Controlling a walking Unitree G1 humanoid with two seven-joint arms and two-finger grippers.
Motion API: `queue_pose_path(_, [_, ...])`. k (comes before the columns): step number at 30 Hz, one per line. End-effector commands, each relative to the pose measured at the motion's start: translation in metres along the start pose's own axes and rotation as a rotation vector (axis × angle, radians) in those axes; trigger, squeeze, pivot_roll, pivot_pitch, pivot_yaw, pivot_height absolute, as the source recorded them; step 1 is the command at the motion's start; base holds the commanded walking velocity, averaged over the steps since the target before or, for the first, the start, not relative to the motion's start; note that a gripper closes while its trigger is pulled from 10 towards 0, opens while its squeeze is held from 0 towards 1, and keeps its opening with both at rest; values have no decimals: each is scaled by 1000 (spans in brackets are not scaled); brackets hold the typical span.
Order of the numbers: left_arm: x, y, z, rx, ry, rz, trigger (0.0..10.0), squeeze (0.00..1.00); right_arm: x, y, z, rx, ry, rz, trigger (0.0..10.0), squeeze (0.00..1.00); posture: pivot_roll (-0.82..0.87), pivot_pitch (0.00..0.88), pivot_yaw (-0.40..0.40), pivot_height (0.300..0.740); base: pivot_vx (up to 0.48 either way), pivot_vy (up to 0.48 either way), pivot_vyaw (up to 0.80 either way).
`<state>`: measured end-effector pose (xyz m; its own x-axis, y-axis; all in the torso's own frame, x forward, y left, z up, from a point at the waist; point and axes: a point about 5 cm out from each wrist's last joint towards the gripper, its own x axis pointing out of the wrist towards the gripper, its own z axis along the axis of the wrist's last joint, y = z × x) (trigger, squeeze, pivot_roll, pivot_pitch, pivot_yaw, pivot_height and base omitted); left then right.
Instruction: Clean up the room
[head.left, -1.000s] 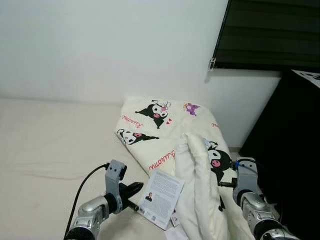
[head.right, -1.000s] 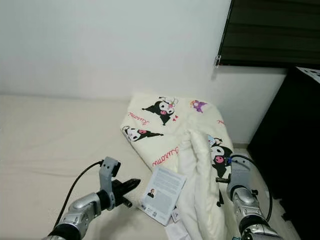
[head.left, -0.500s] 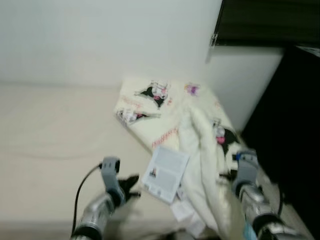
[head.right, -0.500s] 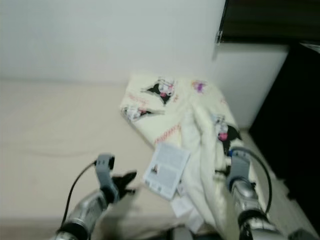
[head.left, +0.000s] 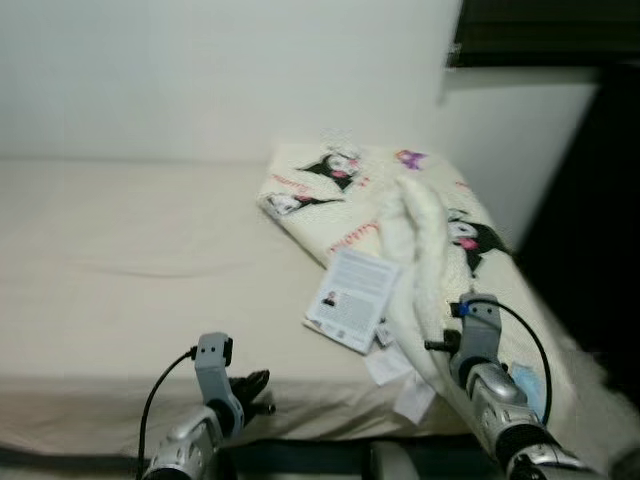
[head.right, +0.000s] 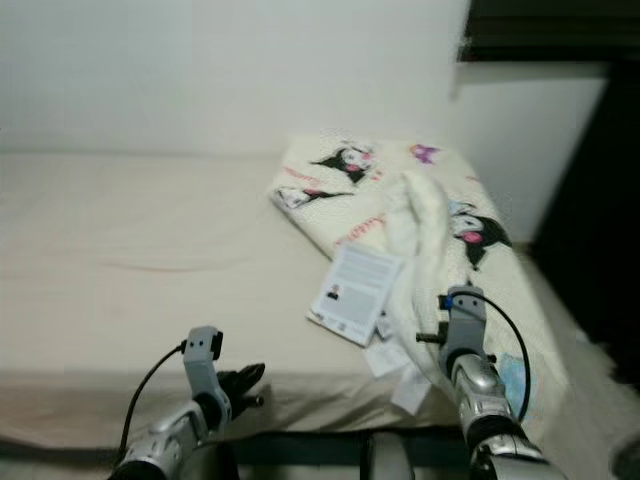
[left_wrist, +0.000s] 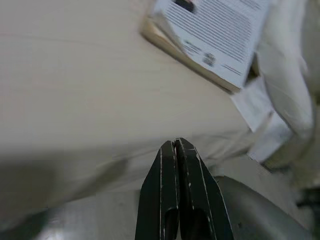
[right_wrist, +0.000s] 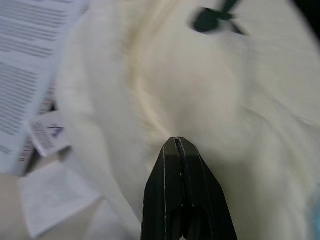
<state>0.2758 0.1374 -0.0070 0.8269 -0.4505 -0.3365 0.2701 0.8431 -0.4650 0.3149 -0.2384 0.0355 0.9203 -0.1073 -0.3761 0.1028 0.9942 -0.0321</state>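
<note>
The cream cartoon-printed fleece blanket (head.left: 440, 230), lying crumpled along the right-hand side of the beige mattress (head.left: 130, 250) near the white wall (head.left: 200, 70), is judged soft, light and limp, likely to drape and trail when lifted; a hold is best taken on the raised fluffy ridge running down its middle, where the cloth is bunched thick enough to pinch; black-and-pink figures and pink script are printed on its flat part, while the folded-over part appears plain and fluffy. A white printed paperback book (head.left: 352, 299) rests on the mattress touching the blanket's edge, judged stiff and light, best taken by a free edge; loose white paper slips (head.left: 400, 380) lie just beside it at the mattress edge, judged flimsy. The left gripper (left_wrist: 177, 150) is held low over the near edge of the mattress, its fingers pressed together on nothing; the right gripper (right_wrist: 176, 147) is poised just above the blanket's fluffy fold, its fingers likewise closed and empty.
</note>
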Motion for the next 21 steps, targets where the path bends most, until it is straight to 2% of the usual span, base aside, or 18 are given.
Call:
queue_pose_path(1, [5, -6, 6, 16, -6, -30, 10000, 0, 1, 3, 2, 6, -14, 7, 10000, 0, -37, 31, -49, 545, 0, 0, 0])
queue_pose_path(7, [13, -24, 7, 1, -16, -98, 10000, 0, 1, 4, 1, 4, -3, 3, 10000, 0, -42, 34, -47, 526, 0, 0, 0])
queue_pose_path(14, [22, -35, 21, -1, -71, -90, 10000, 0, 4, 3, 14, 10, -47, 11, 10000, 0, -45, 33, -45, 501, 0, 0, 0])
queue_pose_path(16, [26, -37, 26, -24, -83, -64, 10000, 0, 5, 3, 22, 20, -72, 15, 10000, 0, -45, 33, -45, 491, 0, 0, 0])
queue_pose_path(18, [31, -39, 27, -84, -62, -17, 10000, 0, 7, 5, 30, 26, -101, 23, 10000, 0, -45, 30, -43, 481, 0, 0, 0])
queue_pose_path(19, [34, -42, 28, -150, -58, -15, 10000, 0, 8, 6, 34, 26, -115, 28, 10000, 0, -48, 30, -42, 476, 0, 0, 0])
queue_pose_path(20, [36, -44, 28, -196, -56, -17, 10000, 1000, 8, 7, 37, 27, -124, 32, 10000, 0, -48, 30, -42, 471, 0, 0, 0])
queue_pose_path(21, [38, -46, 27, -225, -52, -12, 10000, 1000, 9, 8, 39, 26, -130, 35, 10000, 0, -50, 30, -41, 466, 0, 0, 0])
